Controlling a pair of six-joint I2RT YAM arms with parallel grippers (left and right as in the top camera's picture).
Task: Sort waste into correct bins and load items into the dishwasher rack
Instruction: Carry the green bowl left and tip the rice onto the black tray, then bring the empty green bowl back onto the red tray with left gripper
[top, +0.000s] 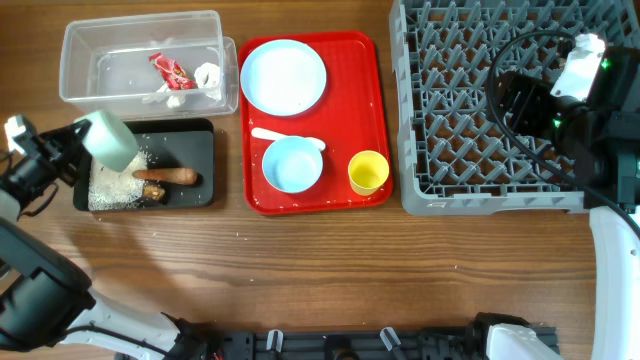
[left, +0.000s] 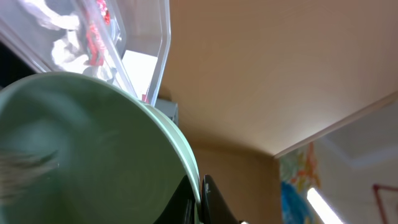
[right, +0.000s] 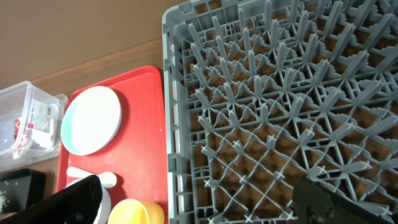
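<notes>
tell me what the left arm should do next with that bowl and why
Probably lift the bowl clear of the black tray and start swinging it toward the rack. The left gripper pinches its rim, the bowl is tipped over the tray, what shows of its inside looks empty, and the rice lies heaped on the tray.

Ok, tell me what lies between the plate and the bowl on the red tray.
The spoon lies between the plate and the bowl, on the red tray; the overhead view shows it.
</notes>
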